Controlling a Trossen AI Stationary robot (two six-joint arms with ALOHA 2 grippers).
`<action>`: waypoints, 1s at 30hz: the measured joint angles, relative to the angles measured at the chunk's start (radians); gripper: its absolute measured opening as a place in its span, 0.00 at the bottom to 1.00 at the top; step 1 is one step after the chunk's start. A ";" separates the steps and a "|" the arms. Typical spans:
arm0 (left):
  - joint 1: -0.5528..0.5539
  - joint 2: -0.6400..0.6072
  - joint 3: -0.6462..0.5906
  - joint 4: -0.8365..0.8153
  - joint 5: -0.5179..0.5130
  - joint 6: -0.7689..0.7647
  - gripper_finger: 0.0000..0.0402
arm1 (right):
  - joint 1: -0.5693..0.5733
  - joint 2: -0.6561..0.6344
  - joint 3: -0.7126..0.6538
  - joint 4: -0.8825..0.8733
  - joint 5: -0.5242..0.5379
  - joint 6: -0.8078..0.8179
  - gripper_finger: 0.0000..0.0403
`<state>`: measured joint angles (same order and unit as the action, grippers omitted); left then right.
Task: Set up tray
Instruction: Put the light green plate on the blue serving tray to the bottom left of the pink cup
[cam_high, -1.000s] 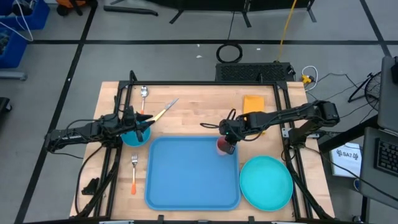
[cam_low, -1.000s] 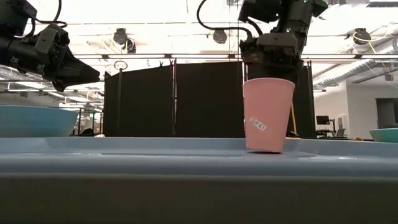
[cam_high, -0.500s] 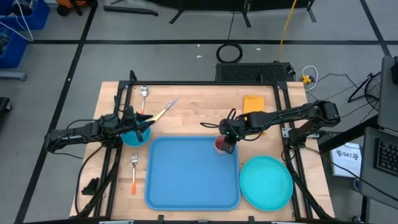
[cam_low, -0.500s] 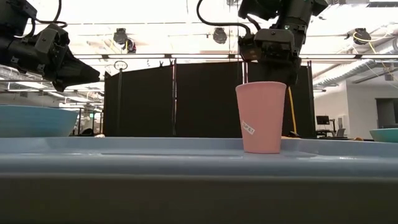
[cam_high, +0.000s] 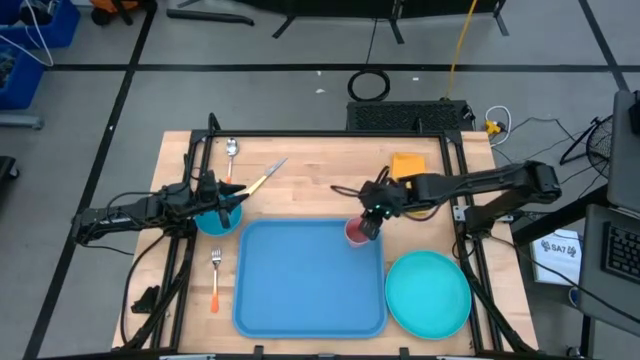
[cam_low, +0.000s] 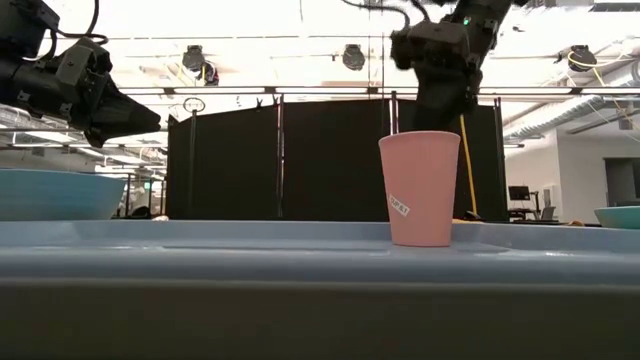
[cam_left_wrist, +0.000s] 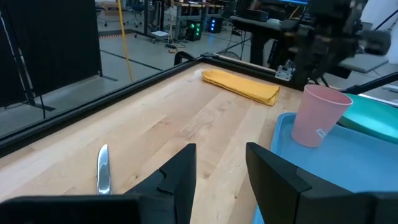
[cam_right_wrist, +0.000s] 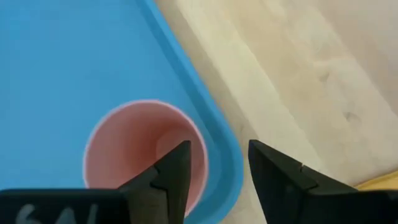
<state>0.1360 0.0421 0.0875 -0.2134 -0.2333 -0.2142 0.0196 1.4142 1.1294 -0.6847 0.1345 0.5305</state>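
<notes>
The blue tray (cam_high: 300, 285) lies at the table's near middle. A pink cup (cam_high: 355, 232) stands upright on its base in the tray's far right corner (cam_right_wrist: 205, 134). My right gripper (cam_right_wrist: 217, 168) hangs open above and just to the right of the cup (cam_low: 420, 188) and touches nothing. My left gripper (cam_high: 232, 195) waits open over a blue bowl (cam_high: 215, 218) at the tray's far left corner; in its wrist view the cup (cam_left_wrist: 317, 115) shows far off.
A turquoise plate (cam_high: 428, 293) lies right of the tray. A yellow folded napkin (cam_high: 405, 165) is at the far right. A fork (cam_high: 215, 278) lies left of the tray, a spoon (cam_high: 232, 150) and a knife (cam_high: 262, 180) at the far left.
My right gripper has opened, let go of the pink cup, and risen a little toward the table's far right. The cup, slightly tilted in the hold before, has settled upright on the tray.
</notes>
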 joint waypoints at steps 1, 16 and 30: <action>0.000 0.002 0.000 0.000 0.000 0.000 0.36 | 0.000 -0.019 0.000 0.004 0.000 0.000 0.38; 0.000 0.020 0.000 0.000 -0.001 -0.001 0.36 | 0.198 -0.195 -0.040 -0.139 -0.104 0.131 0.38; 0.000 0.020 0.000 0.000 -0.003 0.002 0.36 | 0.257 -0.292 -0.405 -0.280 -0.146 0.483 0.38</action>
<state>0.1356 0.0616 0.0875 -0.2137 -0.2363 -0.2127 0.2768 1.1227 0.7245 -0.9645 -0.0112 1.0134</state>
